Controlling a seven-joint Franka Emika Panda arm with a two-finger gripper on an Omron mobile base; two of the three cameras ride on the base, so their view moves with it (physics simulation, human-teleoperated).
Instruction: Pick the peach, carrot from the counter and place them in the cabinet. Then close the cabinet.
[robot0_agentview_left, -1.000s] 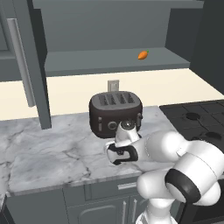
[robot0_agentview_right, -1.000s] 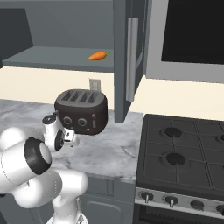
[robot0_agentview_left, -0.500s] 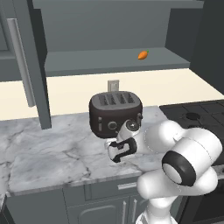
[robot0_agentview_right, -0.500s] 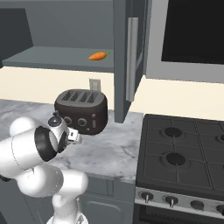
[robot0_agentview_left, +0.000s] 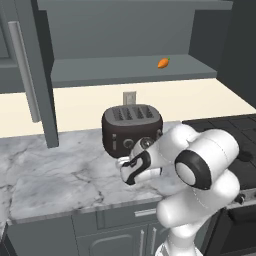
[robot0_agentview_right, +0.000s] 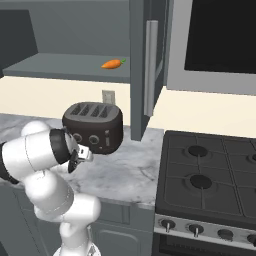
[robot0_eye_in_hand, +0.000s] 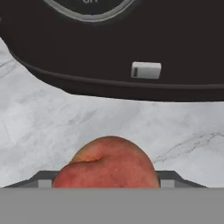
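Note:
The peach, reddish with a yellow patch, sits between my fingertips at the bottom of the hand view. My gripper is shut on it, just above the marble counter. In the base views the gripper hangs low in front of the toaster. The carrot lies on the grey shelf of the open cabinet, well above and behind my hand.
A black toaster stands right behind the gripper. The open cabinet doors hang over the counter on both sides. A black stovetop lies to the right.
The arm's elbow and upper links have swung up and nearer the cameras. The hand has stayed in front of the toaster, shifting only slightly.

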